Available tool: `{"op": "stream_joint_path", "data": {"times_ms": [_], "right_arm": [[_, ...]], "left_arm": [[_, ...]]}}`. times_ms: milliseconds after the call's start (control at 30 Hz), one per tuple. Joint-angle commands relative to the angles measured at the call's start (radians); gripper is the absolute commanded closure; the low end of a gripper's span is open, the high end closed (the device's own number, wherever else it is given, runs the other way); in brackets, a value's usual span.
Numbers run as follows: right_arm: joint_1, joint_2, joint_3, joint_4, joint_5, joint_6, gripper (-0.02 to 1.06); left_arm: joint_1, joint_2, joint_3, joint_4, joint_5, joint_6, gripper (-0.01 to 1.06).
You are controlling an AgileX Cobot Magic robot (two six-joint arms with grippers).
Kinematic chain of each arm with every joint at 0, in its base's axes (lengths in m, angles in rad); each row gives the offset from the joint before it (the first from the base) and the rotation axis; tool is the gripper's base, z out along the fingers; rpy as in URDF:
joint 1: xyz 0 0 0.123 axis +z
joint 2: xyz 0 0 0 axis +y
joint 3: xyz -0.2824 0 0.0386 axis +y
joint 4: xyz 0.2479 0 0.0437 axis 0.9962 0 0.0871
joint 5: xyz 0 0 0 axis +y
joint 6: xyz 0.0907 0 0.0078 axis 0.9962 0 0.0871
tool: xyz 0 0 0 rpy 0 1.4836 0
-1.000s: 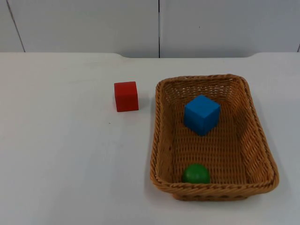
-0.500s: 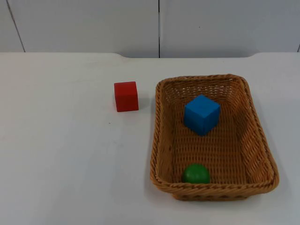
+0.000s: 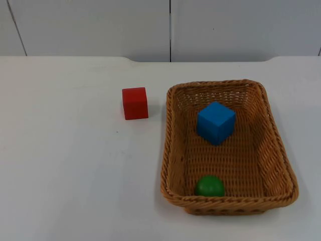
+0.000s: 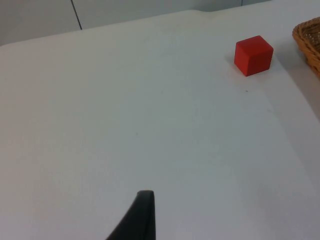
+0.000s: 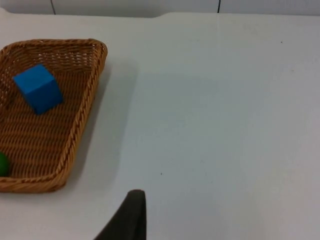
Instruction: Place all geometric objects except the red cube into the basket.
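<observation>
Left hand (image 4: 142,215) held above the table, right hand (image 5: 131,212) likewise (both arms waiting)

The basket's (image 4: 309,44) rim is being cut off in the left wrist view. Its near wall is hiding the green ball's (image 3: 209,186) underside. Each wrist view is showing a single black fingertip, leaving the jaws' stance untellable.

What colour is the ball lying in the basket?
Green. The ball sits against the basket's near wall, clearest in the top view.
</observation>
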Motion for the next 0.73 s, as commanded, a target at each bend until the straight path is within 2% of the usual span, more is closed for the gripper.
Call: {"op": "stream_joint_path", "data": {"times_ms": [0, 233, 367, 433, 633, 700], "right_arm": [[-0.006, -0.003, 0.003, -0.004, -0.010, 0.001, -0.01], [-0.006, -0.003, 0.003, -0.004, -0.010, 0.001, -0.01], [-0.006, -0.003, 0.003, -0.004, -0.010, 0.001, -0.01], [-0.006, -0.003, 0.003, -0.004, -0.010, 0.001, -0.01], [-0.006, -0.003, 0.003, -0.004, -0.010, 0.001, -0.01], [-0.006, -0.003, 0.003, -0.004, -0.010, 0.001, -0.01]], "left_arm": [[0.003, -0.004, 0.005, -0.003, -0.002, 0.001, 0.00], [0.006, -0.004, 0.005, -0.003, -0.002, 0.001, 0.00], [0.086, -0.004, 0.005, -0.003, -0.002, 0.001, 0.00], [0.100, -0.004, 0.005, -0.003, -0.002, 0.001, 0.00], [0.243, -0.004, 0.005, -0.003, -0.002, 0.001, 0.00], [0.259, -0.004, 0.005, -0.003, -0.002, 0.001, 0.00]]}}
